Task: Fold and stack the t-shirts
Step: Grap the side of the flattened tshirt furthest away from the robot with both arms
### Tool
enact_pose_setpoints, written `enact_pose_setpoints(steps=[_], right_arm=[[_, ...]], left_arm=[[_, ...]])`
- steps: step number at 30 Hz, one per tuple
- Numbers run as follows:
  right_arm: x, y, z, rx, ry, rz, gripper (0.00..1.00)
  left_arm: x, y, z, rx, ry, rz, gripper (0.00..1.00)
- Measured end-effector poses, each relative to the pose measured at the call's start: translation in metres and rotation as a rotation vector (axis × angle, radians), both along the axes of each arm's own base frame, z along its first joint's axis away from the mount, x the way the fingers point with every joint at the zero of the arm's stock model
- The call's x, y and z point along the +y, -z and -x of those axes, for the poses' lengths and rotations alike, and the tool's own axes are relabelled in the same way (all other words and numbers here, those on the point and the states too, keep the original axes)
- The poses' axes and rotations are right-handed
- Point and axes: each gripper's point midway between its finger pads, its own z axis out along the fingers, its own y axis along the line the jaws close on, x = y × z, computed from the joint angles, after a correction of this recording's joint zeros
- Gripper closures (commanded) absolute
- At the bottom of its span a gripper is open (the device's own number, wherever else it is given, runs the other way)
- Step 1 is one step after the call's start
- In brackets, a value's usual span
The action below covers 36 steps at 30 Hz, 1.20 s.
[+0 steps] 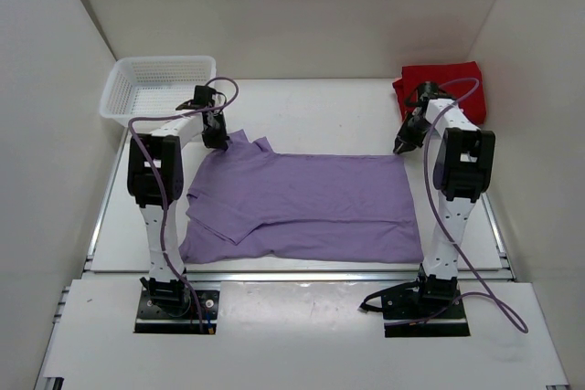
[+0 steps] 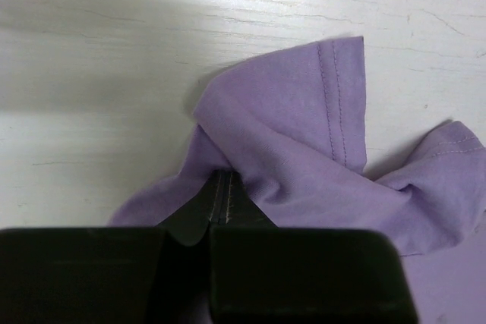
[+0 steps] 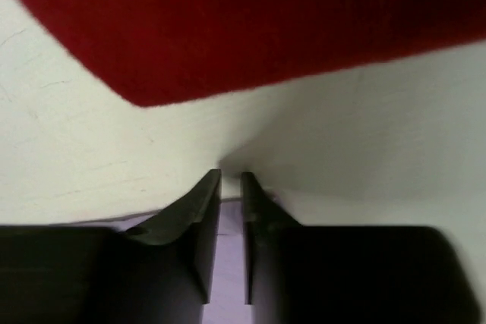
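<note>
Lavender t-shirt: soft, light, limp cloth spread on surface just right of basket, best taken at corners; corner nearest basket pinched in clamped left gripper; right gripper at far corner away from basket, nearly closed, hold unclear; red t-shirt further right.

The left arm and right arm look alike: white tubular links, bulky black joint housings and a black base plate each. A lavender cable loops along each arm. The left claw and right claw have dark, wedge-shaped fingers tapering to thin tips.
</note>
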Motion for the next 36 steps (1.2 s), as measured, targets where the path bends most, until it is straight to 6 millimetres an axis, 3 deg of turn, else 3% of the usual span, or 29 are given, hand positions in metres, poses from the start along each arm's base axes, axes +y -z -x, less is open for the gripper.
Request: enact_pose_setpoints(steps=[1,2,4,6,8,22,24,25,27,32,36], right_arm=[[0.002,0.002,-0.001,0.005,-0.003,-0.002,0.97],[0.004,0.003,0.001,0.015,-0.005,-0.006,0.98],[0.006,0.004,0.006,0.036,-0.006,-0.01,0.92],[0.006,0.004,0.008,0.045,-0.002,-0.01,0.75],[0.005,0.003,0.008,0.044,-0.001,-0.009,0.71],[-0.014,0.005,0.022,0.094,-0.01,0.098,0.7],[-0.014,0.005,0.023,0.099,-0.012,0.101,0.74],[-0.013,0.005,0.024,0.1,-0.016,0.097,0.86],[-0.01,0.005,0.024,0.096,-0.028,0.083,1.0],[-0.004,0.005,0.024,0.094,-0.039,0.049,1.0],[-0.002,0.002,0.022,0.087,-0.046,0.029,1.0]], left_arm=[[0.001,0.0,0.0,0.001,-0.003,0.003,1.0],[0.002,0.0,0.0,0.002,-0.006,0.005,1.0],[0.003,0.0,0.0,0.004,-0.01,0.011,1.0],[0.004,0.0,0.0,0.005,-0.013,0.016,1.0],[0.005,0.0,0.0,0.006,-0.016,0.02,1.0],[0.007,0.0,0.005,0.013,-0.025,0.028,1.0],[0.007,-0.001,0.005,0.013,-0.026,0.029,1.0],[0.006,0.0,0.005,0.015,-0.026,0.029,1.0],[0.006,0.0,0.005,0.014,-0.026,0.029,1.0],[0.008,-0.003,0.007,0.013,-0.028,0.033,1.0],[0.011,-0.018,0.006,-0.01,-0.031,0.054,1.0]])
